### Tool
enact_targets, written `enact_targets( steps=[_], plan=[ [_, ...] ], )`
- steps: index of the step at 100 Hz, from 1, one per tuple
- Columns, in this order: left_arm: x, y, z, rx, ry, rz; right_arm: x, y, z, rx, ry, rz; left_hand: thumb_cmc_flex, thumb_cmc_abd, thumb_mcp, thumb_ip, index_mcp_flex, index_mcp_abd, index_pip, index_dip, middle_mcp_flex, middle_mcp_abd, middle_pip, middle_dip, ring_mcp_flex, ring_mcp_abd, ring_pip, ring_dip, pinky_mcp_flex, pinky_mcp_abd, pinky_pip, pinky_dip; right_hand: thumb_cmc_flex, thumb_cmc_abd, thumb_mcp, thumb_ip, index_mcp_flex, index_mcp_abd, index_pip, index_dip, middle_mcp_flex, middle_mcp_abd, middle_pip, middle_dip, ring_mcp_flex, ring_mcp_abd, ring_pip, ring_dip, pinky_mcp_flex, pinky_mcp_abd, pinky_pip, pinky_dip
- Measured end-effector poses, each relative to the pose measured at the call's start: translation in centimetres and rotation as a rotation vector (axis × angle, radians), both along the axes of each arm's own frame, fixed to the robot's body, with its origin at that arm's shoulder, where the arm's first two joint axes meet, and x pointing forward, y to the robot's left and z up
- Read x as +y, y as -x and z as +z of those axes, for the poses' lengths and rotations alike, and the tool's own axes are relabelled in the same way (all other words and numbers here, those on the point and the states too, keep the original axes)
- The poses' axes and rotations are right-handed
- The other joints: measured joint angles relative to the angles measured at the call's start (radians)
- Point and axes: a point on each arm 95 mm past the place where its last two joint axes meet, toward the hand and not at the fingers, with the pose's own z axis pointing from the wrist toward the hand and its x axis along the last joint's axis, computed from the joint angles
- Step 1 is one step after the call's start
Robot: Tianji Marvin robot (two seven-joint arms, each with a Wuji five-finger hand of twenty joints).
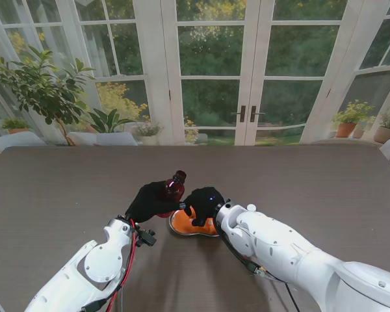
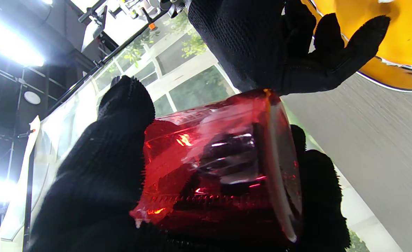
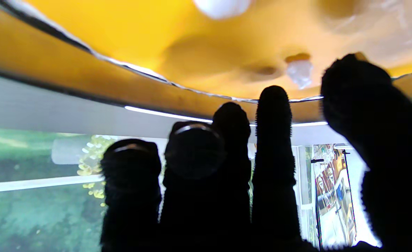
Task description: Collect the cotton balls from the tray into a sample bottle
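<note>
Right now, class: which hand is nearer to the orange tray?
The right hand: it hovers directly over the orange tray. The left hand holds the red bottle just left of it.

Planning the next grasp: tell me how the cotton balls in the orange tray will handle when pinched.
The cotton balls look small, white and fluffy, so probably very light and squashy. They may cling to the right hand glove's knit fabric. On the tray floor, a nudge would probably roll them.

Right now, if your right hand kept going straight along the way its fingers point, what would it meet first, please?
Probably the orange tray: my right hand points into it, fingertips near its rim, with a cotton ball just beyond. Depth is unclear.
</note>
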Motion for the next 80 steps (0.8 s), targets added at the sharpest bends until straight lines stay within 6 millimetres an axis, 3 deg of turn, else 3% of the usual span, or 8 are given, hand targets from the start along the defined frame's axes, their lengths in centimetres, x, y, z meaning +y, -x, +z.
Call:
enact_targets(
  steps=[80],
  plan=[
    [-0.11,0.04,-0.07,0.005,0.001,-0.005,0.42,-0.01,-0.28,-0.011,0.021,0.017,0.000,0.000,0.000,0.000,0.000,0.000,0.000,0.000,0.000,0.000,0.000,0.000,0.000,0.000,0.000,0.000,0.000,0.001,0.000,0.000,0.000,0.001,0.000,0.000,0.032,0.021,0.009,0.001,0.036,-0.006,0.001,0.002,0.000,-0.001,0.048,0.013,0.016,0.000,0.017,0.000]
  ],
)
